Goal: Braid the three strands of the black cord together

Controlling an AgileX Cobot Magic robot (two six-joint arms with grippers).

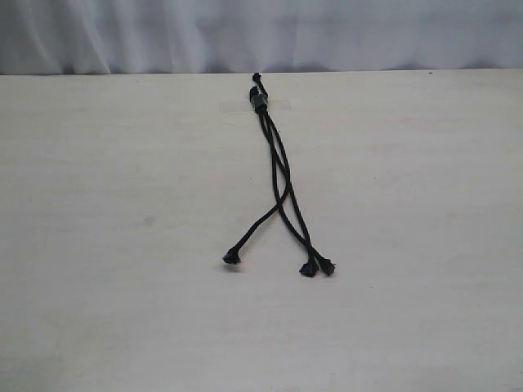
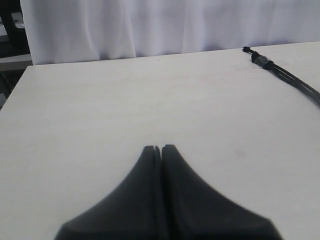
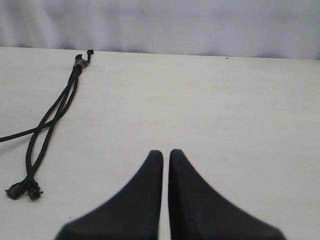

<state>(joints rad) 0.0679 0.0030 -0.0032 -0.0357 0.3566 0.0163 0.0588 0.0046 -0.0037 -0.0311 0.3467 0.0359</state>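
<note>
The black cord (image 1: 278, 163) lies on the pale table, its bound, knotted end (image 1: 259, 101) at the far edge. Its three strands cross loosely once near mid-length. One strand ends at a flared tip (image 1: 232, 257) on the left, and the other two tips (image 1: 308, 269) (image 1: 327, 267) lie close together on the right. Neither gripper shows in the exterior view. My left gripper (image 2: 160, 147) is shut and empty, with the cord (image 2: 280, 74) far off to its side. My right gripper (image 3: 166, 152) is shut but for a thin slit, holding nothing, well clear of the cord (image 3: 55, 112).
A strip of clear tape (image 1: 276, 104) holds the bound end down on the table (image 1: 122, 204). A white curtain (image 1: 245, 33) hangs behind the far edge. Bare tabletop lies on both sides of the cord.
</note>
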